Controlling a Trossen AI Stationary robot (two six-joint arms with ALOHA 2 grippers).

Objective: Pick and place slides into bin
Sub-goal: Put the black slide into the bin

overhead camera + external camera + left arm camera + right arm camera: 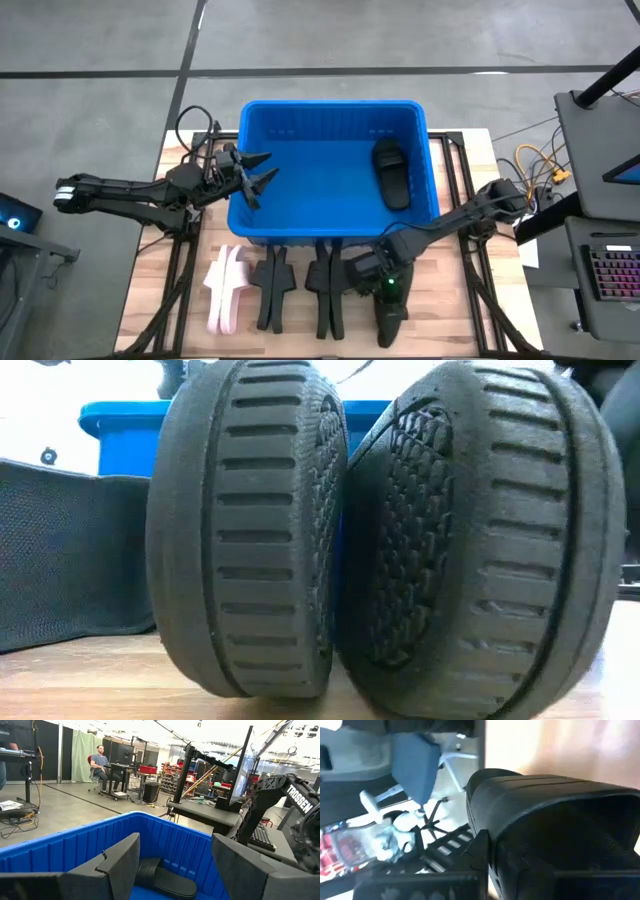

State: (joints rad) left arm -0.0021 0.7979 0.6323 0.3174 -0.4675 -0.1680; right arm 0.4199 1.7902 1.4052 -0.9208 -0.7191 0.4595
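The blue bin (330, 120) stands at the table's far middle with one black slide (390, 173) lying in it, also seen in the left wrist view (165, 880). Near the front edge, two pale pink slides (225, 290) and four black slides (272, 290) (328, 290) stand on their sides. In the low view, two black slides (245, 530) (470, 540) rest on their edges. My right gripper (385, 272) is shut on a further black slide (390, 312) at the front right. My left gripper (255, 175) hangs open at the bin's left wall. My right gripper holds the black slide near its middle. It comes slanting down from the far right. The gripper itself hides the place of contact. In the right wrist view the slide's strap (555, 815) fills the picture close ahead of the fingers.
Black frame rails lie along the table's sides (70, 550). A keyboard and cables (610, 270) sit on a bench to the right of the table. A person sits at a desk far behind in the room (102, 762).
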